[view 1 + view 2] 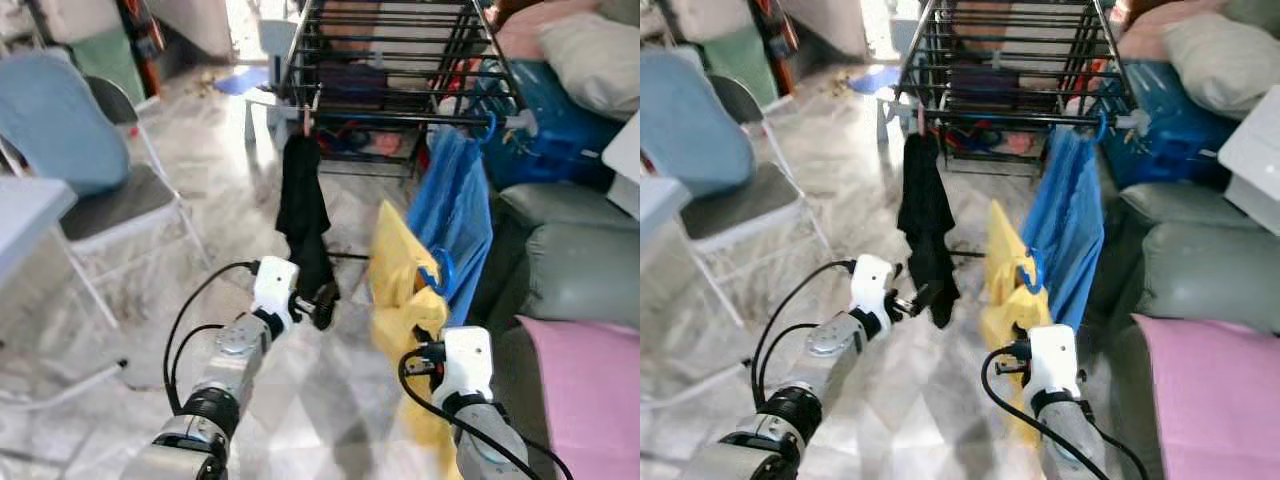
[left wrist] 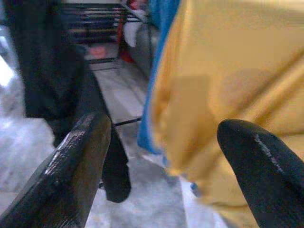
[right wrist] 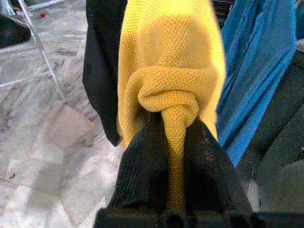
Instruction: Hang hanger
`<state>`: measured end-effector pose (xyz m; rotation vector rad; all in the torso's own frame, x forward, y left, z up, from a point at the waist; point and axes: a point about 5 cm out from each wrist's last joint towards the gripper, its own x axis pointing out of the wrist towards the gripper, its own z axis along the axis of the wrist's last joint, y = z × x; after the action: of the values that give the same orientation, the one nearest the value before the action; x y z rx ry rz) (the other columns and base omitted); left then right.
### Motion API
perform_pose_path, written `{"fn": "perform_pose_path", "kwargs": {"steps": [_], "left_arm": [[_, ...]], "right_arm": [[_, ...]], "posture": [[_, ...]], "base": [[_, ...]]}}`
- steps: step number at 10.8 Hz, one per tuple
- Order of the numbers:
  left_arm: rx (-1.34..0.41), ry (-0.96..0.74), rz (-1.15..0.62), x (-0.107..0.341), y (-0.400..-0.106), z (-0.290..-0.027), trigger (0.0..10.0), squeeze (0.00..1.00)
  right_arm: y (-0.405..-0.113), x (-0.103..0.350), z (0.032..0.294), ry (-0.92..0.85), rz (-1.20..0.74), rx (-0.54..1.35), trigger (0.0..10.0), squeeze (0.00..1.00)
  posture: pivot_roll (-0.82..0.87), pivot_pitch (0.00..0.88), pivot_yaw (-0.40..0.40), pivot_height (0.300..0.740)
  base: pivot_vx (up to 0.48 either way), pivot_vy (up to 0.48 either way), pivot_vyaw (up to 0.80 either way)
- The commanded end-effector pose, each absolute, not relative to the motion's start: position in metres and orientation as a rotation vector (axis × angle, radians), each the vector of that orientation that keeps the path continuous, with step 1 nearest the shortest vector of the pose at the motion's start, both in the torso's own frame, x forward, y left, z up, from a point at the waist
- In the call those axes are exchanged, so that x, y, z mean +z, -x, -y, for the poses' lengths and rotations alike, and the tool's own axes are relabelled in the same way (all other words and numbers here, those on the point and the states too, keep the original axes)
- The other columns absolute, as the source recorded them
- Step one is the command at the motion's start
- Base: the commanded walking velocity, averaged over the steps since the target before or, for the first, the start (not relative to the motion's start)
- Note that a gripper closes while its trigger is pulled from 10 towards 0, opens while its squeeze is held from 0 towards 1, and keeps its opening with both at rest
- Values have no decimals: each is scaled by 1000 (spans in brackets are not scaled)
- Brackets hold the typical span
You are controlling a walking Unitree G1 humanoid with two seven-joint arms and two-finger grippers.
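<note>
A yellow garment on a blue hanger hangs bunched from my right gripper, which is shut on a fold of the cloth. It is low, in front of the black drying rack. A black garment and a blue garment hang from the rack's near rail. My left gripper is open beside the black garment's lower end, left of the yellow cloth. In the left wrist view its two fingers stand wide apart with nothing between them.
A folding chair with a blue cover stands at the left, next to a white table edge. A grey sofa with a pink cushion lines the right. The floor is marble tile.
</note>
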<state>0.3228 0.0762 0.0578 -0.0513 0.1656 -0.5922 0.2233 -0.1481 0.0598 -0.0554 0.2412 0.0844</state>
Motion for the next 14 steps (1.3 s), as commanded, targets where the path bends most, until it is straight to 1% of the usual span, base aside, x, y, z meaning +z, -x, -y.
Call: {"fn": "perform_pose_path", "kwargs": {"steps": [1, 2, 3, 9, 11, 13, 14], "left_arm": [[-636, 60, -157, 59, -321, -67, 10000, 0], [-647, 54, -161, 58, -320, -67, 10000, 0], [-656, 72, -161, 58, -319, -68, 10000, 0], [-685, 94, -158, 58, -317, -67, 10000, 0], [-677, 104, -165, 57, -317, -67, 10000, 0], [-684, 123, -168, 57, -316, -66, 10000, 0], [-687, 124, -174, 57, -316, -65, 10000, 0]], "right_arm": [[-226, 65, 155, 73, -211, 53, 10000, 0], [-227, 66, 158, 83, -206, 21, 10000, 0], [-229, 67, 159, 71, -194, 4, 10000, 0], [-234, 68, 162, 78, -189, 2, 10000, 0], [-238, 73, 154, 105, -192, 103, 10000, 0], [-254, 93, 164, 111, -154, 51, 10000, 0], [-257, 96, 169, 119, -157, 26, 10000, 0]], "posture": [[-40, 0, 1, 740], [-39, 0, 1, 740], [-35, 0, 1, 740], [-24, 0, 7, 740], [-24, 0, 7, 740], [-25, 0, 1, 740], [-24, 0, -1, 740]], "base": [[412, 247, 0], [461, 0, 0], [480, 0, -463], [480, 0, 0], [452, 0, 0], [428, 0, 0], [428, 0, 0]]}}
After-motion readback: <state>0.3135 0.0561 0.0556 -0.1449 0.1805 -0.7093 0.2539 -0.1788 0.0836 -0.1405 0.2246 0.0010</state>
